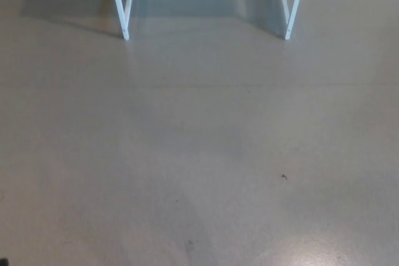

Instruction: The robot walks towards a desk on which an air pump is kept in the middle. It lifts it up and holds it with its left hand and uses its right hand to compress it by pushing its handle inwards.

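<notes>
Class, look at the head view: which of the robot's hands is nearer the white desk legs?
Neither can be judged: no hand is in view. Only the desk legs, white cabinet fronts and bare floor appear.

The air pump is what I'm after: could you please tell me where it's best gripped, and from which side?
That can't be judged yet: the pump isn't in view. Only grey floor, white cabinet fronts and the white desk legs ahead show; the desk top is out of frame, and neither robot hand appears.
</notes>
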